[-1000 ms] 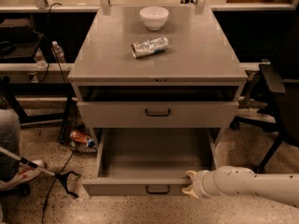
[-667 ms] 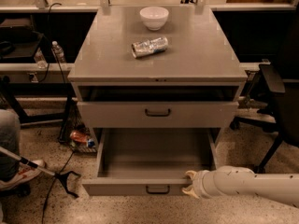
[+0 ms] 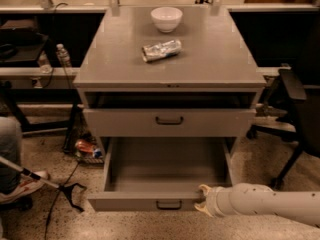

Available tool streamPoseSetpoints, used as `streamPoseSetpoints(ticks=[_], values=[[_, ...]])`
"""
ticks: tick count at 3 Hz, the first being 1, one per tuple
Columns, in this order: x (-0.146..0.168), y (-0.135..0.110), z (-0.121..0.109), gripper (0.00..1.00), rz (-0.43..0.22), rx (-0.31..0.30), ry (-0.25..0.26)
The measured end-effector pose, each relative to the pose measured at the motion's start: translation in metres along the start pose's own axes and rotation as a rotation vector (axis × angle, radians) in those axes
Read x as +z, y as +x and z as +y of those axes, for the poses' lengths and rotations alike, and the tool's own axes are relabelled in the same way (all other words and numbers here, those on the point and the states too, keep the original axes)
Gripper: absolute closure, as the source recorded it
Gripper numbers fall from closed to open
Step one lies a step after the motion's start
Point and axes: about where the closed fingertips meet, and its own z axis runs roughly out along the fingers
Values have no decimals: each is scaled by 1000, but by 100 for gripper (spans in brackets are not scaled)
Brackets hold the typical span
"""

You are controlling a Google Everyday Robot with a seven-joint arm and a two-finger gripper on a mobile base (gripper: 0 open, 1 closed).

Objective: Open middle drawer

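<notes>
The grey cabinet has its middle drawer pulled far out, showing a bare grey inside. The drawer's small dark handle sits at the centre of its front panel. The top drawer above it is closed, and the lowest drawer is hidden beneath the open one. My gripper is on a white arm coming in from the right. It sits at the right end of the open drawer's front panel, right of the handle. Its yellowish fingertips are closed on the panel's edge.
A white bowl and a silver can lie on the cabinet top. A dark chair stands to the right. A person's leg, a grabber stick, a water bottle and cables are on the left.
</notes>
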Motion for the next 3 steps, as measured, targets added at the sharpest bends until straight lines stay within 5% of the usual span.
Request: streamPoseSetpoints(ticks=[3], values=[[-7,-4,-1,100,0,0,0]])
